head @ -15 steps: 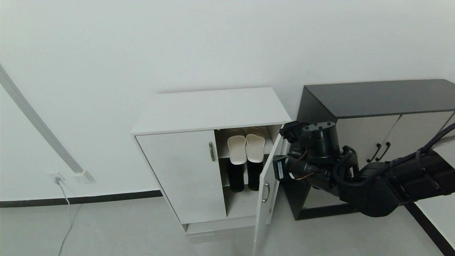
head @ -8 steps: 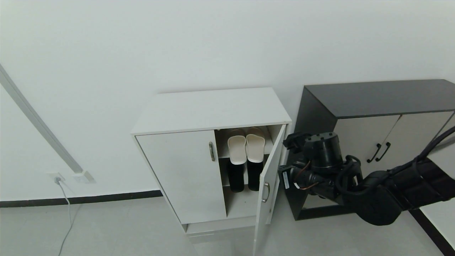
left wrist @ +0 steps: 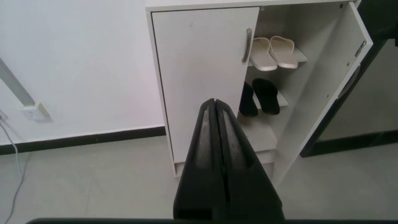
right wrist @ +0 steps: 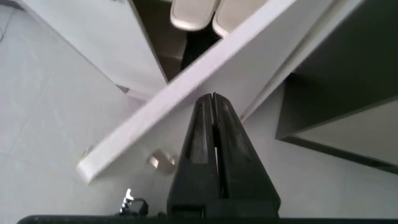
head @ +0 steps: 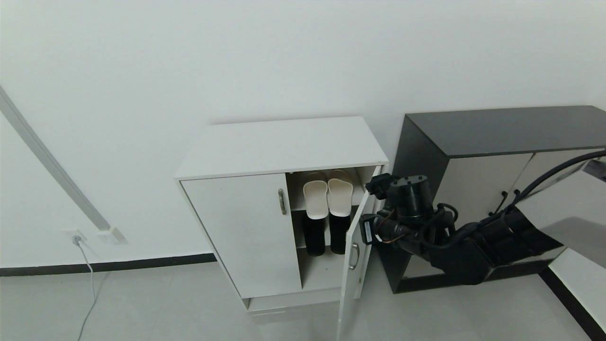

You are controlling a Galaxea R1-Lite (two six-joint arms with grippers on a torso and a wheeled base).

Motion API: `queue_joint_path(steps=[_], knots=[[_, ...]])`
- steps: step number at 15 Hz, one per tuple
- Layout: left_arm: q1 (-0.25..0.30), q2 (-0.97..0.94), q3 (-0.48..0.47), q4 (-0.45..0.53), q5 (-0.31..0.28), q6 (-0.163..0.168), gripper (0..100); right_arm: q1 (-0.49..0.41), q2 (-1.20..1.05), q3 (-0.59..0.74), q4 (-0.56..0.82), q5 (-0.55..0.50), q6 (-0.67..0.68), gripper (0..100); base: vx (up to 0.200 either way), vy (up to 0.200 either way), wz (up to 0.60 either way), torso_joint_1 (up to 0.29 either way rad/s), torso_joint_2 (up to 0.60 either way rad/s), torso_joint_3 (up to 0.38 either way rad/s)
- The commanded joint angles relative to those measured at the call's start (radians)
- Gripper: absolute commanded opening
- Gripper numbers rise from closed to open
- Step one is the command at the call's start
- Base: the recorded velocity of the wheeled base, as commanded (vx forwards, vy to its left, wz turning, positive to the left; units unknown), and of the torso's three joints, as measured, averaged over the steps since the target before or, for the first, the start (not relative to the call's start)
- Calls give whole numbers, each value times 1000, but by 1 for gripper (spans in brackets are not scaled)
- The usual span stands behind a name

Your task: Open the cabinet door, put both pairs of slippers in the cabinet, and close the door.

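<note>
Even, soft indoor light, no hard shadows. White wall point(head: 284, 57) bright. Inside of cabinet point(head: 284, 147) dimmer; lower shelf in shade, black slippers point(head: 315, 237) clear against it. Pale floor point(head: 142, 303) carries faint sheen below open door point(head: 350, 284).

White cabinet point(head: 284, 147), right door point(head: 356, 246) half open, cream slippers point(head: 328, 196) on upper shelf point(head: 358, 191), black slippers point(head: 326, 237) below

Black sideboard point(head: 502, 128), wall socket point(head: 74, 235), grey cable point(head: 90, 289).
</note>
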Motion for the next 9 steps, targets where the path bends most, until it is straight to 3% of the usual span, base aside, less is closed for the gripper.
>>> queue_joint_path(steps=[1, 9], knots=[[0, 1, 0, 0, 0, 0, 0, -6, 53, -42, -2, 0, 3, 0, 0, 0, 0, 0, 0, 0], [0, 1, 0, 0, 0, 0, 0, -26, 172, -199, -91, 14, 35, 0, 0, 0, 0, 0, 0, 0]])
